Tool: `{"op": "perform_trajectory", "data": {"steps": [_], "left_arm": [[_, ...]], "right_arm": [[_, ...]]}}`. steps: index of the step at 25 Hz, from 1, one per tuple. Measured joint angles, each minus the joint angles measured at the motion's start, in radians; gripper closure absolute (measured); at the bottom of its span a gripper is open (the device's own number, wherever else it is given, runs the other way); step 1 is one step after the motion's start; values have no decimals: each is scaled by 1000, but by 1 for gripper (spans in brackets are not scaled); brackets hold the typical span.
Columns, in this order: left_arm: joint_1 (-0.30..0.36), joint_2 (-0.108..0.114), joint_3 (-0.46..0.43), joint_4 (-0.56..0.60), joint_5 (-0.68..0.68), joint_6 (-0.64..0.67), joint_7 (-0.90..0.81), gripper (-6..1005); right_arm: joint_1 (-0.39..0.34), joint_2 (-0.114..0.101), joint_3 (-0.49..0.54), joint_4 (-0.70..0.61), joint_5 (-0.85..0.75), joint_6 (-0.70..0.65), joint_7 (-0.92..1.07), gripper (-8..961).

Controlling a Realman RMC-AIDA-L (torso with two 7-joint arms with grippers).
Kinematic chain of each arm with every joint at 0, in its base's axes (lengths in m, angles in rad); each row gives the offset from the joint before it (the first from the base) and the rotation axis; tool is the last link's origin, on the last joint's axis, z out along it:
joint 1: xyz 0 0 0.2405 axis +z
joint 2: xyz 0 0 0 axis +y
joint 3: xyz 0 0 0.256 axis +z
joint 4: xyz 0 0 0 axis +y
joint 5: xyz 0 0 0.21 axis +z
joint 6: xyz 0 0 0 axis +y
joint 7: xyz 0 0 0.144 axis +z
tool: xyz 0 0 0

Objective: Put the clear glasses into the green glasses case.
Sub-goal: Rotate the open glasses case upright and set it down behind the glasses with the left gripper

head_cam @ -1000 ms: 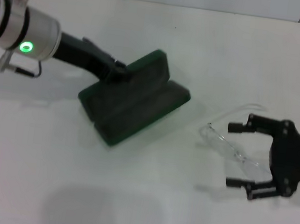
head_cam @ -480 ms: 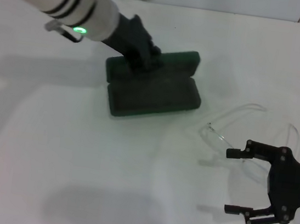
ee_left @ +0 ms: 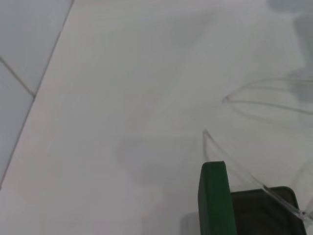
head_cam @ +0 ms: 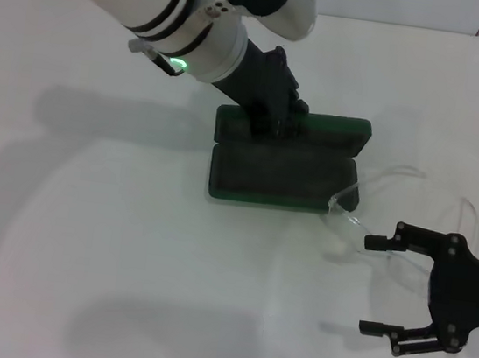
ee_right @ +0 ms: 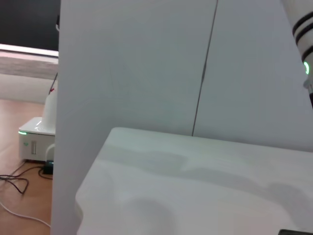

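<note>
Currently counted: 1 green glasses case (head_cam: 280, 174), lid up; 1 clear glasses (head_cam: 367, 215).
Left gripper (head_cam: 275, 120): clamped on case lid.
Right gripper (head_cam: 384, 286): spread wide, empty, beside glasses.

No text, label, brand, number or sign can be read anywhere.

Left black gripper (head_cam: 275, 122): fingertips hidden against dark green hard-shell glasses case (head_cam: 280, 174), grip unreadable. Clear colourless plastic glasses (head_cam: 366, 220) beside case: lens faint, outline partly lost against white table.
</note>
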Motion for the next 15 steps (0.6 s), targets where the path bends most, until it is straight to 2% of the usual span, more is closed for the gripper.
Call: {"op": "perform_trajectory", "data": {"steps": [15], "left_arm": [[8, -3, 30, -1, 4, -62, 11, 784]], "right_arm": [[10, -4, 3, -9, 0, 5, 7, 83]]}}
